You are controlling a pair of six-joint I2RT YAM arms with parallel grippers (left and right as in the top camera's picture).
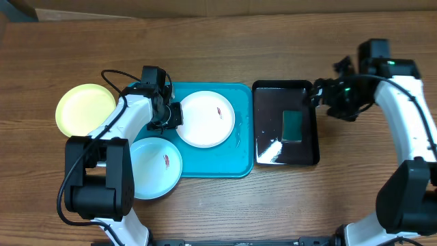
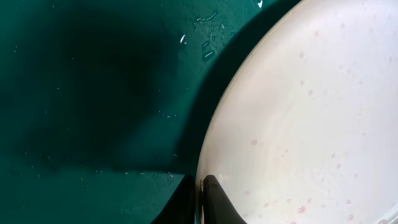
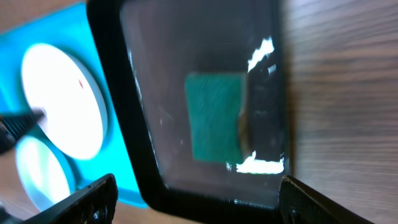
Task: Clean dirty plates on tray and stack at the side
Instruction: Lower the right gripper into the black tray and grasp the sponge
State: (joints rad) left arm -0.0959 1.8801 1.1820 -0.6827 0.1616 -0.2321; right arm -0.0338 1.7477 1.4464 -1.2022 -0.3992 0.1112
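White round shallow plate [image 1: 206, 118], red-smeared, lies on the large turquoise plastic tray [image 1: 205, 167]; left gripper [image 2: 198, 185] seemingly pinches its left rim, fingers [image 2: 217, 204] mostly cut off. Right gripper [image 3: 198, 186] hangs spread over the blurred glossy black tray [image 3: 143, 174].

I look all around and find no words, numbers, brand names or signs that I can read. The big turquoise-blue plastic tray [image 1: 205, 162] is plain. The round white plate [image 1: 205, 118] and the round pale blue plate show only small red-brown smears, not letters, and the round yellow-green plate is plain. The shiny black tray [image 1: 255, 123] shows only bright spots of light and a green sponge. The robot arms are too small and blurry for me to read anything on them.
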